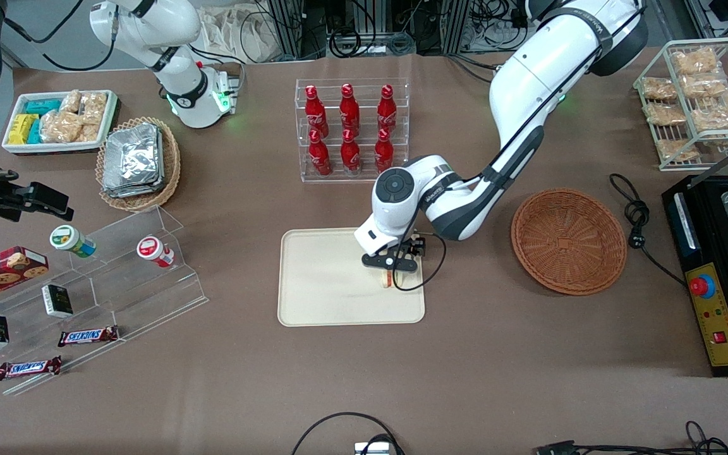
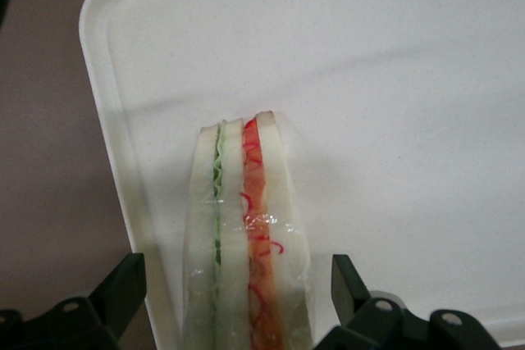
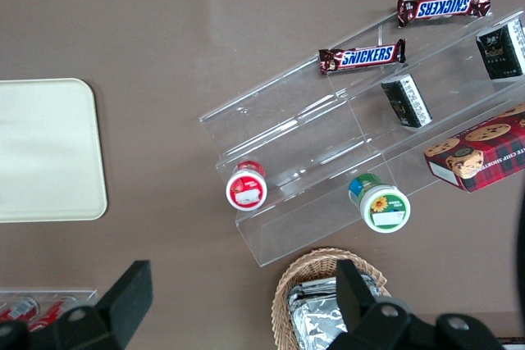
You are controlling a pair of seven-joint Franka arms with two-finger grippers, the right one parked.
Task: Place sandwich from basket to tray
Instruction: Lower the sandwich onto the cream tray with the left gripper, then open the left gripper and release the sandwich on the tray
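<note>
I have the tool [image 2: 238,284] spread either side of the sandwich [image 2: 246,243], fingers clear. It rests near the tray [image 1: 320,297] edge closest to the emptied basket [image 1: 569,242].

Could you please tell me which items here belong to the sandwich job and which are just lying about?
Job: sandwich on the tray, between the open claw; empty basket.
Lying about: cola bottles, Snickers bars, foil packs.

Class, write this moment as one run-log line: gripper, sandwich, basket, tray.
gripper: open, astride sandwich over tray | sandwich: on tray, near its edge | basket: empty | tray: holds sandwich only
</note>
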